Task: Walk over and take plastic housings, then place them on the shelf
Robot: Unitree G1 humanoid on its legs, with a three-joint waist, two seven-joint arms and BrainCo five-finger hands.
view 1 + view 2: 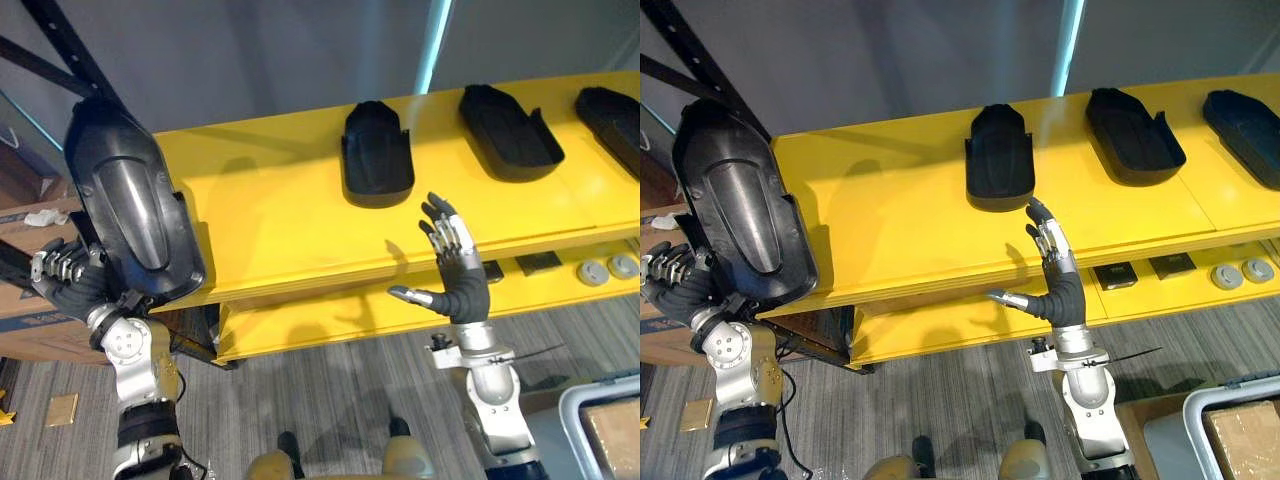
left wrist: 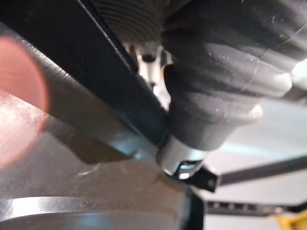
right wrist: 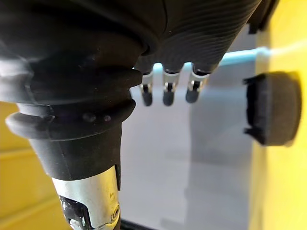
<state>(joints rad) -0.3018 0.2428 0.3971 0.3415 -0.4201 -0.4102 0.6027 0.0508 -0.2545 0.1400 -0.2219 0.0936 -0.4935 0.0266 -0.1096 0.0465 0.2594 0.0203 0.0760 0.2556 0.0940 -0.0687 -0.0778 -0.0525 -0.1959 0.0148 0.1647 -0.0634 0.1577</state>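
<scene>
Left hand (image 1: 68, 282) grips a black housing (image 1: 125, 200) at the yellow shelf (image 1: 270, 220)'s left end.
Three other housings (image 1: 377, 152) lie apart on the shelf top; right hand (image 1: 462, 287) stands open before its edge. A grey bin (image 1: 1193, 415) holds a cardboard box (image 1: 1245, 432).

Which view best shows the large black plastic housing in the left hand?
Left eye view: the large black plastic housing shows whole, left hand gripping its edge. Right eye view is similar; left wrist view, a close patch.

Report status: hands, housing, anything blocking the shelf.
Left hand shut on black housing, held at left end of the yellow shelf. Right hand open, raised before it. Three housings on top; room left of them.
</scene>
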